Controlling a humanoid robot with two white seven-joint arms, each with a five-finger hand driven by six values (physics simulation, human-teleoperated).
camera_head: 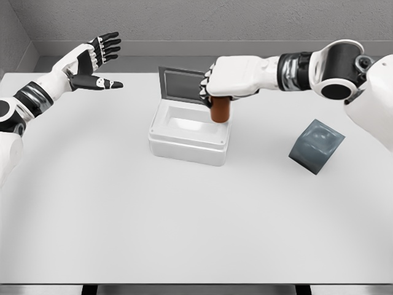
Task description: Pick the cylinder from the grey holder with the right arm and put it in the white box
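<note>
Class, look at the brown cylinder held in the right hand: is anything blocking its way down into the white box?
Nothing visible does. The brown cylinder, gripped by the right hand, hangs over the right rim of the open white box. The box's grey lid stands raised at the back, clear of the opening.

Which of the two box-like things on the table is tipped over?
The dark grey holder at the right, lying tilted and empty. The white box sits flat, lid up, with the right hand holding the brown cylinder over it.
</note>
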